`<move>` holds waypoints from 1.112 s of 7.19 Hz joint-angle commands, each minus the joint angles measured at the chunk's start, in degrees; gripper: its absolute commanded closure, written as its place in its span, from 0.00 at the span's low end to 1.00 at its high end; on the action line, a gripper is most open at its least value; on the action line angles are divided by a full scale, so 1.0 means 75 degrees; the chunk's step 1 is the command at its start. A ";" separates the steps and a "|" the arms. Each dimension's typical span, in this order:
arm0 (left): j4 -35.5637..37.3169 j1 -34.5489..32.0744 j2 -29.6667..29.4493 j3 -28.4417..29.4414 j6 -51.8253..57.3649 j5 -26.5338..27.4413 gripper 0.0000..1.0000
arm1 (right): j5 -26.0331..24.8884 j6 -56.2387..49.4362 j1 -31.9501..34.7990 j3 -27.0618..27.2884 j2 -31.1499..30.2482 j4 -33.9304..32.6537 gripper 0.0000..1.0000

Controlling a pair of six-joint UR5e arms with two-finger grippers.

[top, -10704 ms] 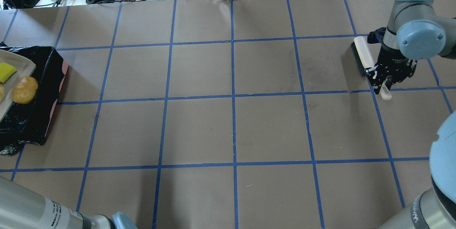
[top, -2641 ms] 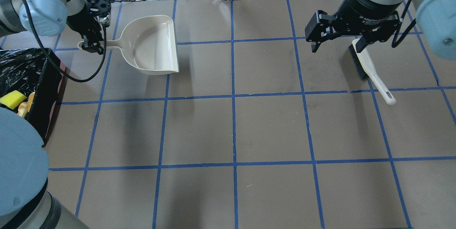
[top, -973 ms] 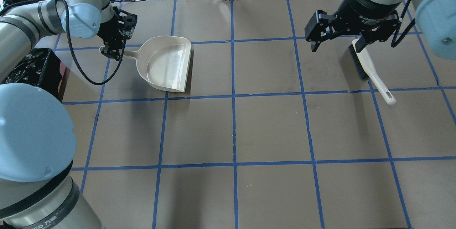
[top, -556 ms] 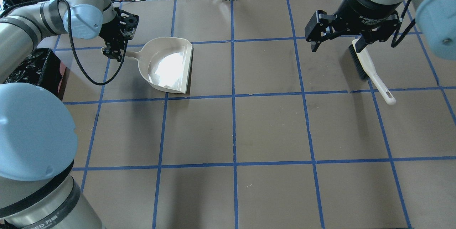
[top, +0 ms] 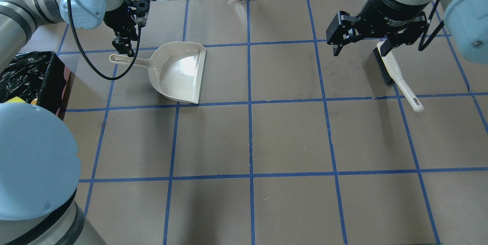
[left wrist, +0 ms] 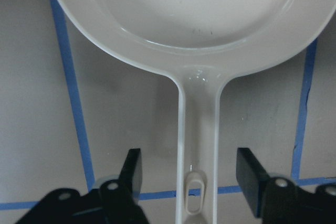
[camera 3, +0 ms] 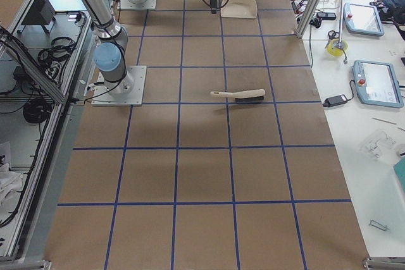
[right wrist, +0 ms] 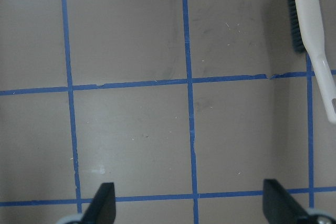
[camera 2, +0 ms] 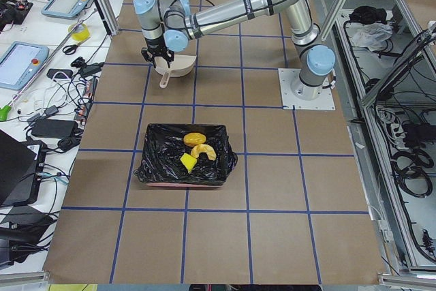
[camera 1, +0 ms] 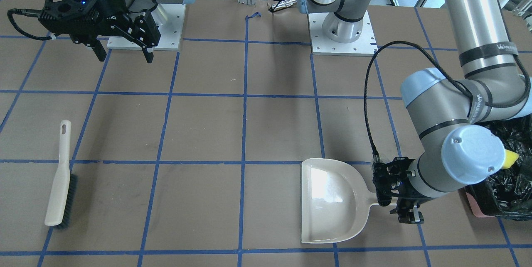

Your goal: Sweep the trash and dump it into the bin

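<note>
Bin [camera 2: 153,163] sits nearest in the left-end view, lower centre of frame: one pink-sided box with a black bag liner. Three trash pieces lie inside it, close together: golden-brown oval [camera 2: 193,140] at the far side, croissant-like bread [camera 2: 204,152] beside it, yellow sponge wedge [camera 2: 187,163] nearest. No trash is seen on the brown paper in any view.

Next out, upper left of the overhead view: one beige dustpan [top: 179,73], flat on the table and empty. Its handle [top: 127,61] points toward frame left, and the bin lies off that handle end, toward lower left. The left gripper [top: 124,45] hangs over the handle. In the wrist view its fingers [left wrist: 134,163] stand spread with the handle running straight up between them and paper showing on both sides (so it holds nothing).

Farthest, upper right of the overhead view: the right gripper [top: 359,48], jaws wide and empty, is above the table beside one brush [top: 396,73], which lies flat with its bristles down.

Judgement: dumping looks done. The left arm is nearer the bin and pan, and with the handle centred a straight lift should clear it.
</note>
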 commanded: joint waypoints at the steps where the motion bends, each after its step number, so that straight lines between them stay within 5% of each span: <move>1: -0.1823 -0.0329 0.0680 0.0855 -0.2024 -0.0192 0.31 | 0.0005 0.0004 0.0000 0.0005 0.0005 -0.0008 0.00; 4: -0.2942 -0.0634 0.1734 0.0929 -0.5703 -0.0263 0.16 | 0.0005 0.0004 0.0000 -0.0006 0.0005 -0.0008 0.00; 5: -0.3142 -0.0658 0.2063 0.0882 -0.6840 -0.0263 0.00 | 0.0005 0.0004 0.0000 0.0005 0.0005 -0.0019 0.00; 8: -0.4080 -0.0658 0.3129 0.0556 -0.8652 -0.0357 0.00 | 0.0005 0.0004 0.0000 -0.0006 0.0005 -0.0019 0.00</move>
